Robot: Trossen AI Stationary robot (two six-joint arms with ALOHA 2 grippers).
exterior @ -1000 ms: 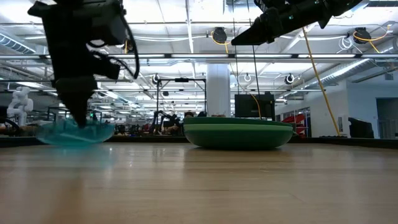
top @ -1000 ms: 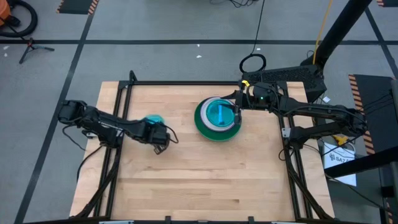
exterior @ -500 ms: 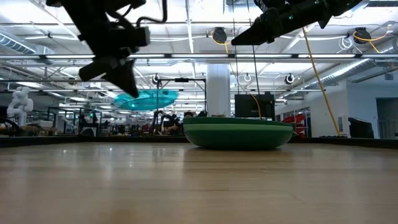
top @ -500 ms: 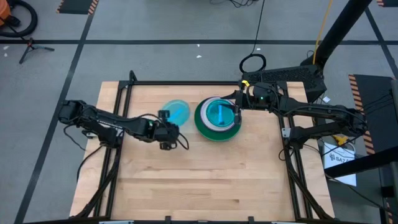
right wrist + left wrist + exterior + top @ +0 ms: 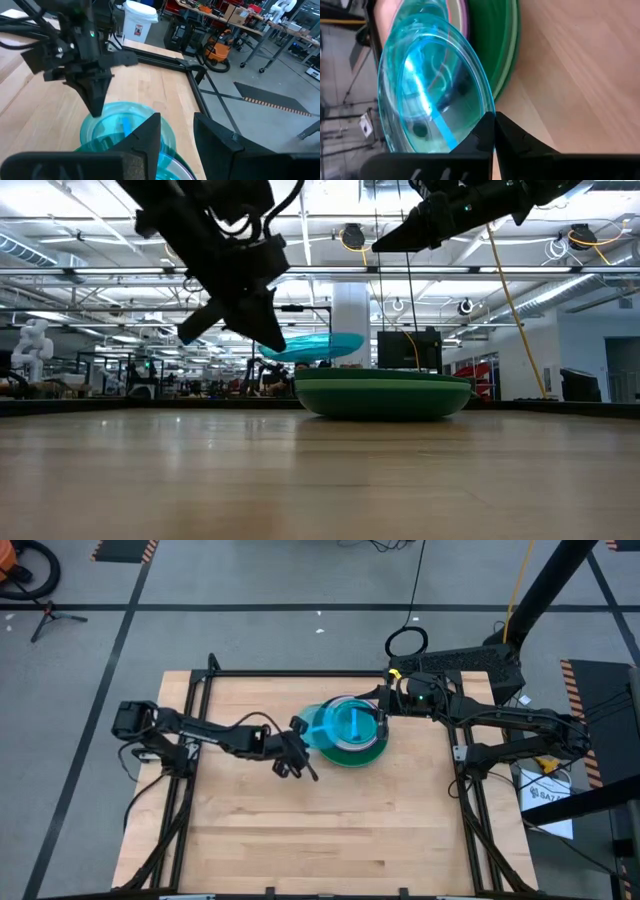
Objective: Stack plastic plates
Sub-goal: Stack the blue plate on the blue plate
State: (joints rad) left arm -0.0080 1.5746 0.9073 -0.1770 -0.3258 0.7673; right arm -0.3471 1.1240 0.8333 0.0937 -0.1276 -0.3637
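My left gripper [image 5: 298, 736] is shut on a small translucent blue divided plate [image 5: 318, 724], held in the air over the left edge of the stack [image 5: 350, 748]. The stack has large green plates at the bottom, a purple rim [image 5: 459, 15] above them and another blue plate [image 5: 354, 724] on top. In the low view the held plate [image 5: 315, 345] hovers just above the stack [image 5: 382, 396]. My right gripper [image 5: 176, 134] is open and empty, up above the stack's right side [image 5: 382, 720]. My left gripper pinches the blue plate's rim [image 5: 486, 118] between its two fingers, at the plate's edge toward the table's left. The fingers [image 5: 262, 330] come slanting down from the table's left. The plate is lifted clear and nearly level, sticking out beyond the fingertips over the stack.
The bare wooden tabletop [image 5: 330, 820] stretches in front of the stack. A black frame rail [image 5: 300, 673] runs along the far edge and rails run down both sides.
My left gripper has lifted the blue plate off the table at the left. It has carried it up and toward the table's right, to the stack. The plate has gone from resting on the wood to hovering over the stack's left edge.
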